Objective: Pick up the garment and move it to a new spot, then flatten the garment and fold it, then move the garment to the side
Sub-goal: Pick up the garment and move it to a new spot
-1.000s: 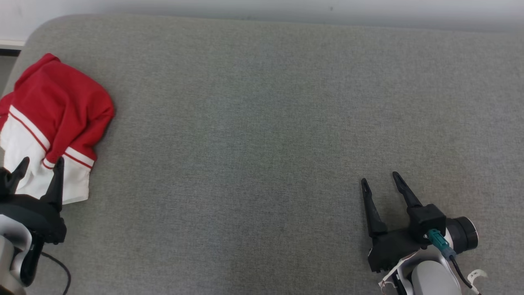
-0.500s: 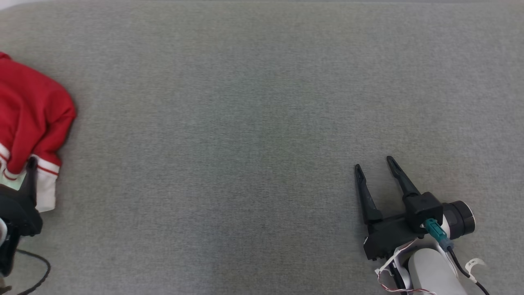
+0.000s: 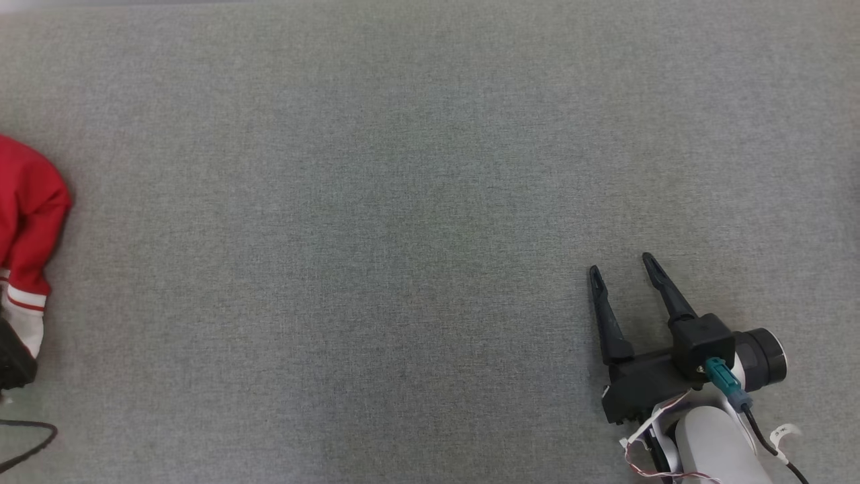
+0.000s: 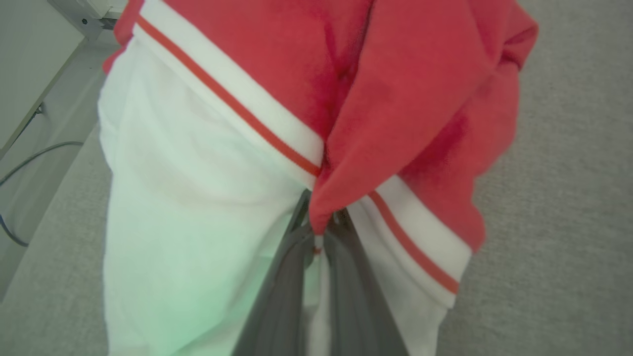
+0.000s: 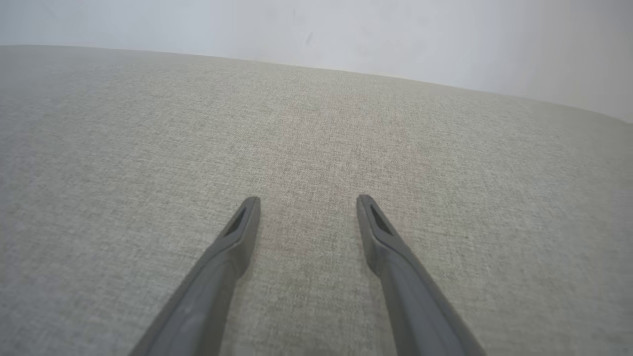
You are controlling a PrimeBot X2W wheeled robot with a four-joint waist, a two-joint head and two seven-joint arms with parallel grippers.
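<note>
Red and white cloth, the garment (image 4: 420, 74), lies bunched at the left edge of the grey padded surface (image 3: 403, 202), well apart from the middle. In the left wrist view the left gripper (image 4: 321, 225) is clenched on a red fold just where a white band meets it; the fingers are pressed together with cloth pinched between them. The hold sits on an outer fold rather than in the heap's middle, probably so that the cloth will trail and open out when carried. Whether the fold has come clear of the surface cannot be told.

The right gripper (image 3: 621, 263) rests low near the front right of the surface, jaws spread and holding nothing, out of the carrying path and placed to take a second corner later.

Room for moving: the whole middle of the surface between the two arms is bare and flat, as is the stretch toward the far edge, where a pale wall (image 5: 346, 29) rises. The left edge is close beside the garment, so any slip there risks cloth going overboard.
</note>
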